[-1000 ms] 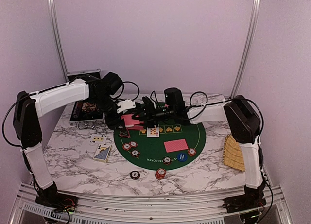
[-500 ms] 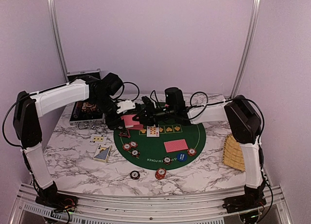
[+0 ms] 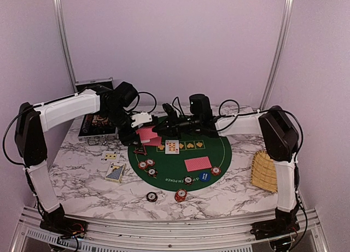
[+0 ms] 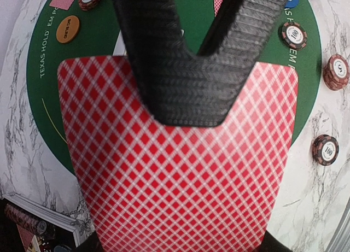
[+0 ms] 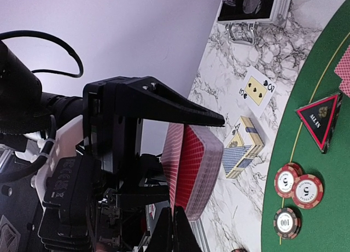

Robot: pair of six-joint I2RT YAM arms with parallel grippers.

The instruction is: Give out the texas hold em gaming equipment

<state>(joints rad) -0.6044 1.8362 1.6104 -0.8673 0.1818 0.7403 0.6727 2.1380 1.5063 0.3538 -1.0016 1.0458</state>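
My left gripper (image 3: 141, 133) is shut on a deck of red-backed playing cards (image 4: 180, 175), held above the back left of the green mat (image 3: 219, 153); one black finger (image 4: 180, 71) lies across the deck's back. My right gripper (image 5: 175, 230) is shut on the edge of the top card (image 5: 178, 164), which stands slightly apart from the deck (image 5: 208, 170). On the mat lie poker chips (image 3: 146, 165), a blue chip (image 3: 204, 176), a dark triangular marker (image 5: 320, 121), an orange button (image 4: 68, 29), a face-up card (image 3: 172, 147) and a red-backed card (image 3: 197, 164).
A silver case (image 3: 95, 123) sits open at the back left. A card box (image 3: 115, 172) and a face-up card (image 3: 111, 155) lie on the marble left of the mat. Two chips (image 3: 181, 195) sit near the front edge. A wicker tray (image 3: 263, 173) lies at the right.
My right gripper has shut on the deck's top card and risen slightly. The left arm and the deck have stayed in place.
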